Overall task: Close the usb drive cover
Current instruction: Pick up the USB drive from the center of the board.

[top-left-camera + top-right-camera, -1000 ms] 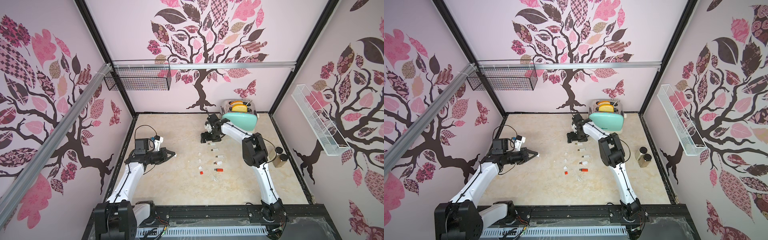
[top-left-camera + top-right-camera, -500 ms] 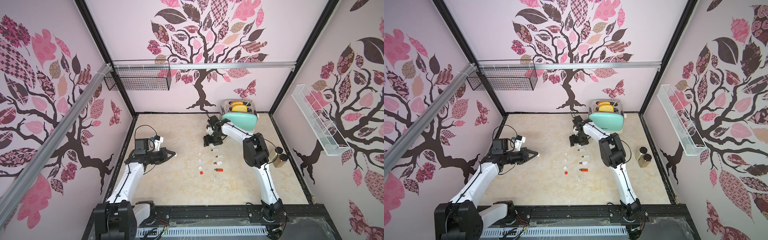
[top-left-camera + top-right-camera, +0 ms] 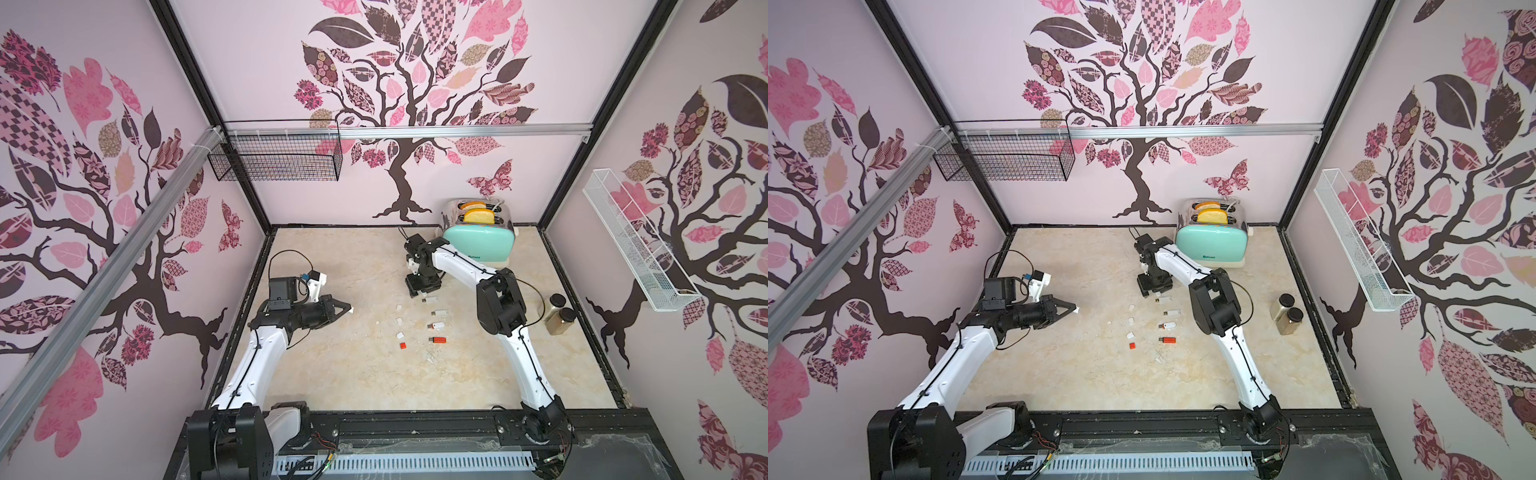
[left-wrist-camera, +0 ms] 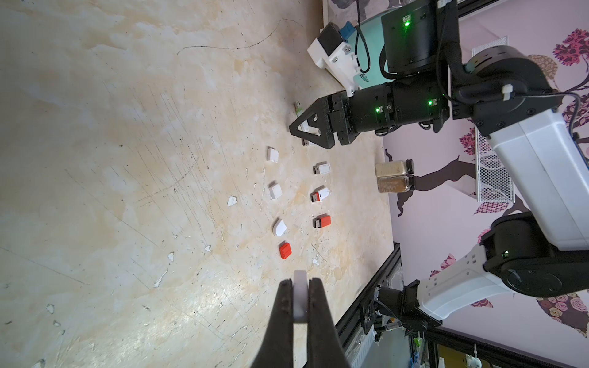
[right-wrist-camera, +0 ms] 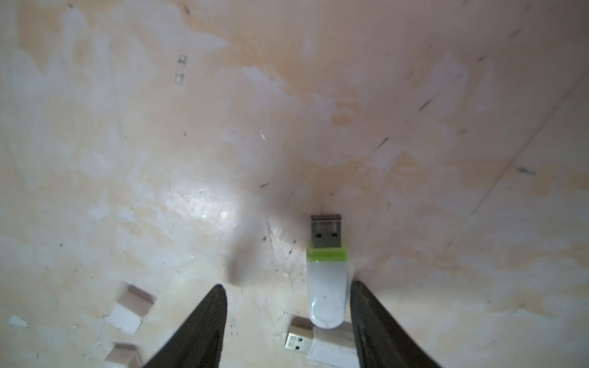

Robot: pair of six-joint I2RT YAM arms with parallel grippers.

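A white usb drive (image 5: 327, 286) with a green collar and a bare plug lies on the table between the fingers of my open right gripper (image 5: 288, 306), close against one finger (image 5: 373, 318). The other finger stands well off it. In both top views this gripper (image 3: 422, 290) (image 3: 1154, 289) points down at the far end of a row of several uncapped drives (image 3: 439, 311). A row of loose covers (image 3: 399, 321) lies beside them. My left gripper (image 4: 300, 286) is shut on a white cover (image 4: 300, 296), held above the table left of the rows (image 3: 347, 308).
A mint toaster (image 3: 478, 245) stands at the back right, just behind the right arm. Two spice jars (image 3: 559, 316) stand by the right wall. A wire basket (image 3: 278, 158) and a white rack (image 3: 636, 245) hang on the walls.
My right gripper has come forward and down onto the far end of the drive row, and its jaws have narrowed. The left arm and its cover have not moved.
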